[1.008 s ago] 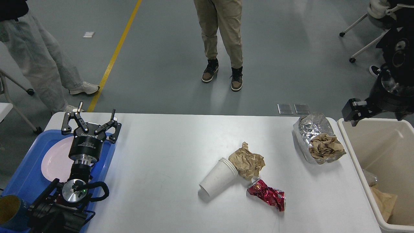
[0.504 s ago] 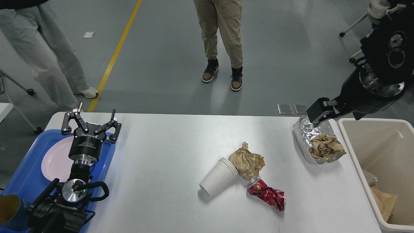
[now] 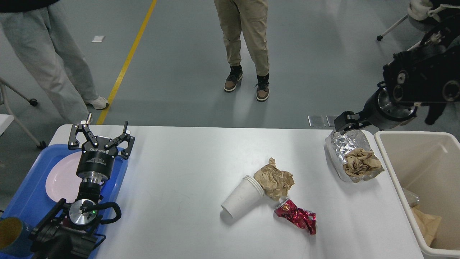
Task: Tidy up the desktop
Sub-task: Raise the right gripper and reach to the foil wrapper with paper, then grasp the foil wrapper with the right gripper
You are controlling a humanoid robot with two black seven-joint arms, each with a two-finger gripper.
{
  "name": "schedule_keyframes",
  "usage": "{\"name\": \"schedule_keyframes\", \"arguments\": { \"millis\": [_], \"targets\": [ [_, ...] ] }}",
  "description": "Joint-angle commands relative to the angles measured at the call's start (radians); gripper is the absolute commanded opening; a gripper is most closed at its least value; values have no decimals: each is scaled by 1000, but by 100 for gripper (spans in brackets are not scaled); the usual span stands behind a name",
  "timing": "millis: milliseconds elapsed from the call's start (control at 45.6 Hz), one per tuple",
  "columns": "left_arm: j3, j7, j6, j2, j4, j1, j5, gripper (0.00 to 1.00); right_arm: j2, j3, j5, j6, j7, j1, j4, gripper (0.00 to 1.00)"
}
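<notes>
The white desktop (image 3: 179, 172) carries loose litter. Stacked white paper cups (image 3: 241, 198) lie on their side near the middle, touching a crumpled brown paper ball (image 3: 275, 180), with a crushed red can (image 3: 297, 217) close by. At the far right lies a silver foil bag (image 3: 341, 149) with crumpled brown paper (image 3: 360, 162) in its mouth. My left gripper (image 3: 101, 130) hovers open and empty over the blue tray's far end. My right gripper (image 3: 344, 123) is high above the foil bag, seen as a dark block with its fingers indistinct.
A blue tray (image 3: 27, 201) with a pink plate (image 3: 61, 180) sits at the left edge, a dark cup (image 3: 10, 239) at its near corner. A beige bin (image 3: 397, 172) holding some trash stands beside the right edge. People (image 3: 248, 43) stand beyond the desktop.
My right arm has swung left from above the bin to high above the foil bag. The left arm has stayed put. The person at the left has shifted.
</notes>
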Motion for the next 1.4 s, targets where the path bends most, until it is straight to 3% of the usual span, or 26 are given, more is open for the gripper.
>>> {"name": "schedule_keyframes", "arguments": {
  "millis": [0, 241, 438, 657, 1030, 1293, 1314, 1336, 1380],
  "targets": [
    [0, 0, 0, 0, 0, 0, 0, 96, 70, 41, 2, -20, 1, -241, -241, 100],
    [0, 0, 0, 0, 0, 1, 0, 96, 161, 105, -1, -26, 12, -576, -606, 100],
    [0, 0, 0, 0, 0, 0, 0, 96, 267, 107, -11, -109, 12, -846, -896, 100],
    [0, 0, 0, 0, 0, 0, 0, 96, 271, 107, -26, -248, 9, -926, -935, 100],
    [0, 0, 0, 0, 0, 1, -1, 96, 285, 117, -24, -281, 5, -976, -972, 97],
    [0, 0, 0, 0, 0, 0, 0, 96, 285, 119, -21, -281, 1, -985, -959, 50],
    [0, 0, 0, 0, 0, 0, 0, 96, 285, 119, -20, -281, 1, -985, -958, 43],
    [0, 0, 0, 0, 0, 0, 0, 96, 285, 119, -18, -277, -2, -985, -956, 24],
    [0, 0, 0, 0, 0, 0, 0, 96, 285, 119, -15, -268, -7, -985, -955, 4]
  ]
}}
